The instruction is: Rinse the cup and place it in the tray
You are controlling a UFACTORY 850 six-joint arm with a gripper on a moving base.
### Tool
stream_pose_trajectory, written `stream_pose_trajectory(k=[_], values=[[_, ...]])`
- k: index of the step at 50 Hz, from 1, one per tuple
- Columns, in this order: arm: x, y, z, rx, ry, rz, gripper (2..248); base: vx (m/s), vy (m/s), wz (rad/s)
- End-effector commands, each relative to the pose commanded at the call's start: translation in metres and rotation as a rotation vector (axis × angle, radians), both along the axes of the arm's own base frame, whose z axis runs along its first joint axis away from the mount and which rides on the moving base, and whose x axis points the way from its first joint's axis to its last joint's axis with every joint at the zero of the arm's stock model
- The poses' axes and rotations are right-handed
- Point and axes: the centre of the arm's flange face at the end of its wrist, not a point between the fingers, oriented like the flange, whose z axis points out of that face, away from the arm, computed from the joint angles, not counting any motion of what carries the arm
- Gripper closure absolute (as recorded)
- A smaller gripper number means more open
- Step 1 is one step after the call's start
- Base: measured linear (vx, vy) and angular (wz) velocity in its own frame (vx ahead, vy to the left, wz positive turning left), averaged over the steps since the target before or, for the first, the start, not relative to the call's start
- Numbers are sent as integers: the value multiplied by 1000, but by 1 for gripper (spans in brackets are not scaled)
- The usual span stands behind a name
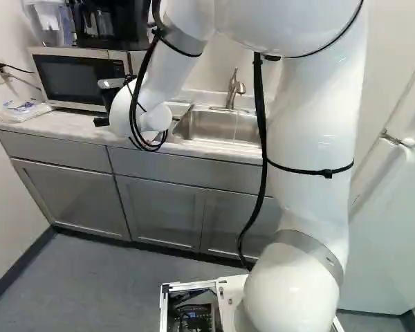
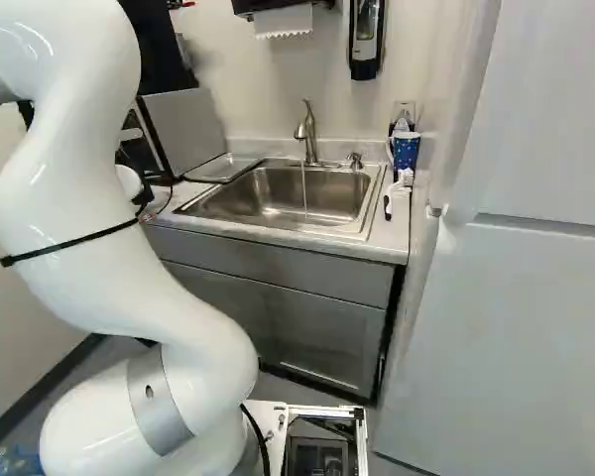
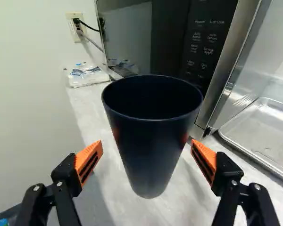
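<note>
At the left of the left base view, my gripper (image 1: 101, 122) shows only as a dark part beyond the white wrist, near the microwave. In the wrist view the dark blue cup (image 3: 150, 146) stands upright on the counter, mouth up, between the spread fingers of my gripper (image 3: 147, 157). A gap shows between each orange pad (image 3: 89, 162) and the cup's wall. The metal tray (image 3: 266, 139) lies beside the microwave, close to the sink (image 2: 278, 206). Water runs from the faucet (image 2: 307, 129) into the sink. The arm hides the cup in both base views.
The microwave (image 1: 79, 79) stands at the back of the counter (image 1: 62, 123), close ahead of the gripper. A plastic packet (image 3: 85, 76) lies near the wall. A patterned mug (image 2: 405, 149) and a white brush (image 2: 401, 188) are right of the sink in the right base view.
</note>
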Motion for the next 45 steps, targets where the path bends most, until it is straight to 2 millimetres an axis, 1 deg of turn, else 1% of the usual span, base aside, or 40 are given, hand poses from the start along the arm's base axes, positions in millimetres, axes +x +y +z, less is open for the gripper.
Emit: stream_pose_trajectory(k=[20, 45], values=[[0, 0, 1, 7, -9, 0, 3, 0, 0, 0], [-4, -5, 7, 45, -54, -1, 3, 0, 0, 0]])
